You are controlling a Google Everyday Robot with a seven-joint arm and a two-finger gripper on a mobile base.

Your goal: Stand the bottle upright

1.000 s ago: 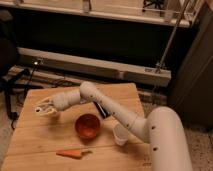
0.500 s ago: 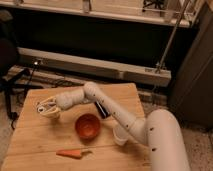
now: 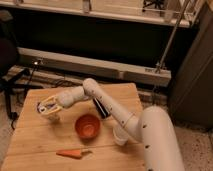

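My gripper [image 3: 48, 107] is over the left part of the wooden table [image 3: 35, 145], at the end of the white arm [image 3: 107, 107] that reaches in from the right. It is shut on the whitish bottle [image 3: 54, 117]. The bottle hangs below the fingers, close to upright, with its lower end well above the tabletop. The fingers hide its upper part.
A red bowl [image 3: 87, 126] stands right of the gripper near the table's middle. A short white cup [image 3: 120, 136] stands by the arm at the right. An orange carrot [image 3: 72, 153] lies near the front edge. A dark chair [image 3: 7, 60] stands at the left.
The gripper has shifted slightly right with the bottle, and the bottle now hangs more nearly upright.
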